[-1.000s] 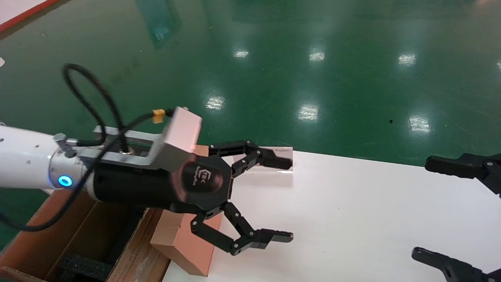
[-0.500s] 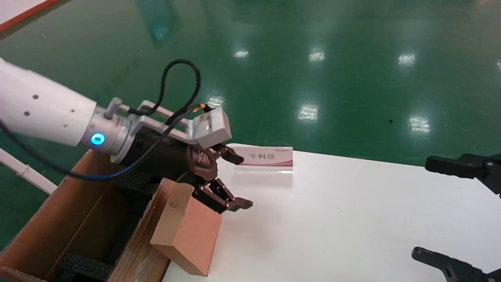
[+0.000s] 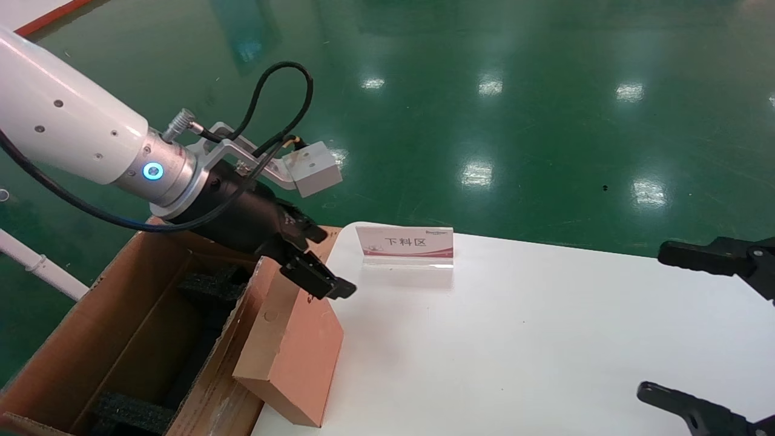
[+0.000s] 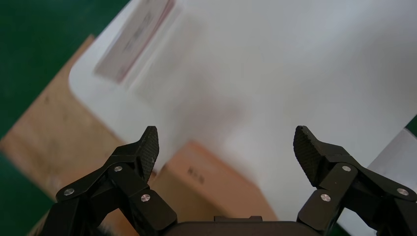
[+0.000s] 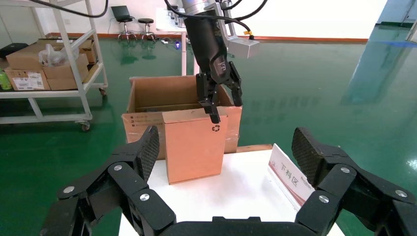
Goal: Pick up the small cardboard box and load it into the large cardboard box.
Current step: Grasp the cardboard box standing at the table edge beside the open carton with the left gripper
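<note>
head view | flat brown small cardboard box (image 3: 290,357) upright | corrugated large cardboard box (image 3: 115,339)

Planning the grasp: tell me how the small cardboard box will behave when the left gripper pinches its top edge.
The small cardboard box stands upright beside the large cardboard box, so it may tip or slide when nudged. Its flat, crisp faces look stiff. The open left gripper sits at its top edge; probably light.

Left gripper (image 3: 312,260), jaws spread, above small cardboard box (image 3: 290,351), which stands upright at table (image 3: 514,339) edge, lower left, beside large cardboard box (image 3: 121,339). Sign (image 3: 404,243) stands upper centre; table bare centre-right.
</note>
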Controlling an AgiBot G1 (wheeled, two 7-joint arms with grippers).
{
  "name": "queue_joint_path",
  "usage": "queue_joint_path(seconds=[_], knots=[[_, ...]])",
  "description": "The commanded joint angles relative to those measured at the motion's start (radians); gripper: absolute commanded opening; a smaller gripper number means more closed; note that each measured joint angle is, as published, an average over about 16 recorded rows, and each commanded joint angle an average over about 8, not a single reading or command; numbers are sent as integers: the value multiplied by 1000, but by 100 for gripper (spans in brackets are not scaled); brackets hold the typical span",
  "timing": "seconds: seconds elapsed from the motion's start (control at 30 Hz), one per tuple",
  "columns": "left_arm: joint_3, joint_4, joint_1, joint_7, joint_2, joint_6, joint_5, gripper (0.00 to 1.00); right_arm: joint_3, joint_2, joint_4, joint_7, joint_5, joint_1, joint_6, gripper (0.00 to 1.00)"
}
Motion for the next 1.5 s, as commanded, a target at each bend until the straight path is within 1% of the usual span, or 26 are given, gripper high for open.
queue_joint_path(seconds=[0.03, 0.3, 0.5, 0.67, 0.77, 0.87, 0.97, 1.3, 1.5], knots=[[55, -1, -42, -47, 1, 2, 14, 100, 0, 0, 0, 0, 0, 0, 0, 100], [307, 0, -188, -201, 22, 4, 0, 100, -1, 0, 0, 0, 1, 0, 0, 100], [483, -1, -290, -291, 49, 1, -30, 100, -1, 0, 0, -1, 1, 0, 1, 100], [614, -2, -350, -358, 90, -8, -37, 100, -2, 1, 0, -1, 1, 0, 1, 100], [672, -4, -377, -397, 112, -19, -25, 100, -2, 1, 0, -1, 1, 0, 1, 100], [708, -7, -395, -422, 122, -31, -28, 100, -2, 1, 0, -1, 1, 0, 1, 100], [725, -8, -402, -427, 115, -44, -52, 100, -2, 1, 0, -1, 1, 0, 1, 100], [737, -7, -401, -406, 73, -79, -128, 100, -3, 1, 0, -1, 2, 1, 1, 100], [746, -6, -383, -399, 68, -94, -144, 100, -3, 1, 0, -2, 2, 1, 1, 100]])
